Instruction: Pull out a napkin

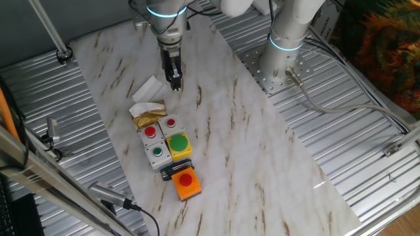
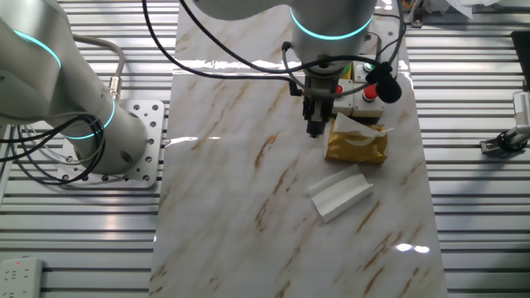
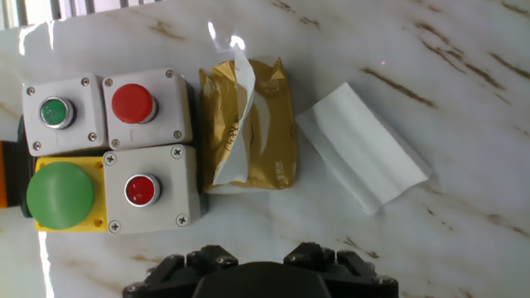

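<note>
The marble-patterned counter (image 1: 262, 151) carries everything here, and the robot arm (image 2: 327, 25) reaches down over it, its pincer (image 1: 175, 82) hanging above the bare stone with nothing held; the fingers look close together in both fixed views, though the hand view shows the two fingers standing apart. In the hand view a cluster of button boxes sits at 9 o'clock: a grey box with a green button (image 3: 53, 112), a grey box with a red button (image 3: 145, 103), a second grey box with a red button (image 3: 151, 190), and a yellow box with a big green dome button (image 3: 65, 195), all touching one another. Just beside them toward the centre lies the gold foil packet (image 3: 265, 124), with a white sheet (image 3: 240, 124) standing out of its torn top. The napkin (image 3: 362, 147) lies flat on the counter at 3 o'clock of the packet, just beside its edge, folded with a soft crease along its length. In one fixed view an orange box with a red button (image 1: 186, 183) sits at the 6 o'clock end of the button cluster.
</note>
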You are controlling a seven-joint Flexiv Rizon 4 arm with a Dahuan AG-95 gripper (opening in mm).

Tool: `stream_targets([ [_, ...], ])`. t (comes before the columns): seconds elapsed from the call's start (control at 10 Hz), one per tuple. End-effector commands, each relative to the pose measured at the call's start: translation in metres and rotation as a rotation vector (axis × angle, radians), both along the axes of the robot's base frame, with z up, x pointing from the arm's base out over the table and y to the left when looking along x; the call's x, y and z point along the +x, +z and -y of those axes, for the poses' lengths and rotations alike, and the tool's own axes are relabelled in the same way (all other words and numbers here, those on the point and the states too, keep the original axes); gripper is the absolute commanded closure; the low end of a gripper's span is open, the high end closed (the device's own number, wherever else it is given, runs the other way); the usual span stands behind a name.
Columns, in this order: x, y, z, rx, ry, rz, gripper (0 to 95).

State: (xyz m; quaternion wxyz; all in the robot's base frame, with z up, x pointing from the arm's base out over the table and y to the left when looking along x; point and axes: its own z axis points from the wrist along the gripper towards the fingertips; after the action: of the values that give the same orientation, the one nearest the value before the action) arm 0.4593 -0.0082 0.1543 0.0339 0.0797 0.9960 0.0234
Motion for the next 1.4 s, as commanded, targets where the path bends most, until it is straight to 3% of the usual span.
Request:
stream_targets([
  [0.1, 0.006, 0.001, 0.000, -0.002, -0.006, -0.006, 57.0],
  [0.2, 0.010, 0.002, 0.001, -0.001, -0.010, -0.006, 76.0],
  [1.1, 0.016, 0.002, 0.001, 0.000, -0.023, -0.008, 76.0],
  [1.2, 0.016, 0.002, 0.001, -0.004, -0.031, -0.023, 95.0],
  [1.4, 0.022, 0.003, 0.001, -0.019, -0.056, -0.035, 95.0],
])
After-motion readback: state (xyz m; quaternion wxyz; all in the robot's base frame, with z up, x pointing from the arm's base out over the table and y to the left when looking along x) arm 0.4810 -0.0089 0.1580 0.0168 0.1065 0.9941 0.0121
